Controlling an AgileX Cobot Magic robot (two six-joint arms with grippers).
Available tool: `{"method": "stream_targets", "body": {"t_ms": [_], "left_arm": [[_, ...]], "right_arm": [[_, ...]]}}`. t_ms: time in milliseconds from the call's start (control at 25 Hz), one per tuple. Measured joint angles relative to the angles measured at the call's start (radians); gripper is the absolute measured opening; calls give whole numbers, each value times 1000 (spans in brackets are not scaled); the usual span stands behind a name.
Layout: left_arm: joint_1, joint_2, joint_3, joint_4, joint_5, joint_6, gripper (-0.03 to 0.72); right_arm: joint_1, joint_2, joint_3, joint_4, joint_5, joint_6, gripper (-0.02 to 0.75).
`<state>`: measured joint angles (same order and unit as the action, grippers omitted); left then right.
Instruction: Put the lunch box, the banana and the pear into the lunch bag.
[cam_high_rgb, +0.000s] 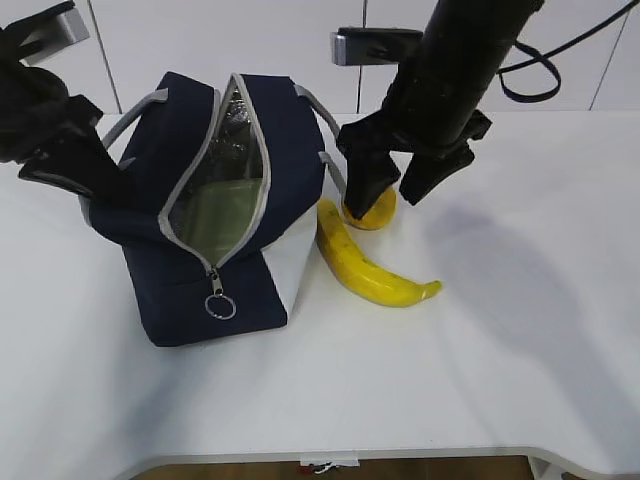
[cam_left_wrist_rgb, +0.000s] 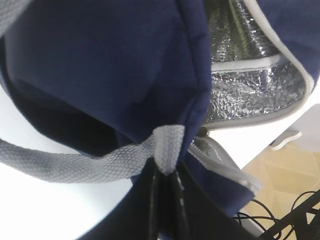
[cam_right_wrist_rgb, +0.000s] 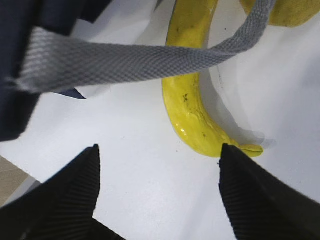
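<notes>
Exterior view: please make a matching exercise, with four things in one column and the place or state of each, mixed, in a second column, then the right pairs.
Things:
1. lunch box
2. banana
3. pear
4. lunch bag

Places or states:
A. lies on the table, right of the bag
B. unzipped, on the table
C. inside the bag, green lid showing
D. on the table, partly hidden by the open right gripper

Pairs: 1-C, 2-A, 3-D, 4-B
</notes>
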<state>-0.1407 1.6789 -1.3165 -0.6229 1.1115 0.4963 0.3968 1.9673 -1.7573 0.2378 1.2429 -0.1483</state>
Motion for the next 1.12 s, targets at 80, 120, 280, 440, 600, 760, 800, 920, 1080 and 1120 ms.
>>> {"method": "stream_targets", "body": {"t_ms": [80,120,280,440,600,760,800,920,1080,1120], "left_arm": [[0,0,0,-3,0,0,-1],[0,0,0,-6,0,0,-1],[0,0,0,-6,0,0,-1],[0,0,0,-6,0,0,-1],[0,0,0,-6,-2,0,-1],[0,0,0,-6,-4,0,-1],[0,0,0,-6,-4,0,-1],[0,0,0,-6,-5,0,-1],[0,0,0,-6,-6,0,-1],[0,0,0,-6,-6,0,-1]], "right_arm": [[0,16,0,0,-1,-8,584],[0,26,0,0,-2,-12,584],[0,71,0,0,-33,-23,584],[0,104,0,18,-108,-57,584],[0,147,0,32,-138,-78,584],[0,180,0,32,-171,-95,584],[0,186,0,32,-181,-96,584],[0,209,0,32,-189,-98,584],[0,246,0,32,-189,-100,585],[0,249,0,32,-189,-100,585]]}}
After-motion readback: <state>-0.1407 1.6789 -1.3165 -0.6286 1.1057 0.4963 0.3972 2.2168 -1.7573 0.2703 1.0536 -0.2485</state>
